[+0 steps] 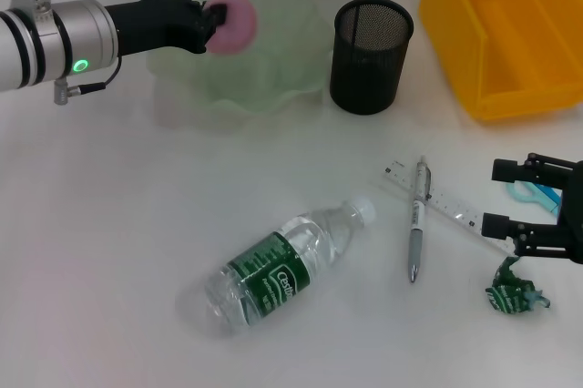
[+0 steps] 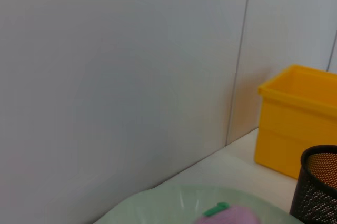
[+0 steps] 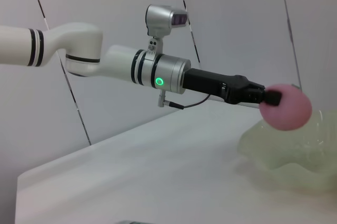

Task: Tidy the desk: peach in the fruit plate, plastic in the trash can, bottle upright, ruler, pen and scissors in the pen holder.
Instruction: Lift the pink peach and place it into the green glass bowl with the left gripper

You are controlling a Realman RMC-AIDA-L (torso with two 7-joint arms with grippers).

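Peach held above the fruit plate.
The left gripper [image 1: 217, 16] pinches the pink peach [image 1: 236, 19] directly over the green fruit plate [image 1: 273, 78] (release is straight down); the right gripper [image 1: 510, 199], fingers spread, hovers near the ruler [image 1: 446, 206].

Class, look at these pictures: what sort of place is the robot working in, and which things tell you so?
Most likely a desk set up indoors for a tidying trial: a white table against a plain wall, with a mesh pen holder, a ruler and pen lying loose, and a yellow bin.
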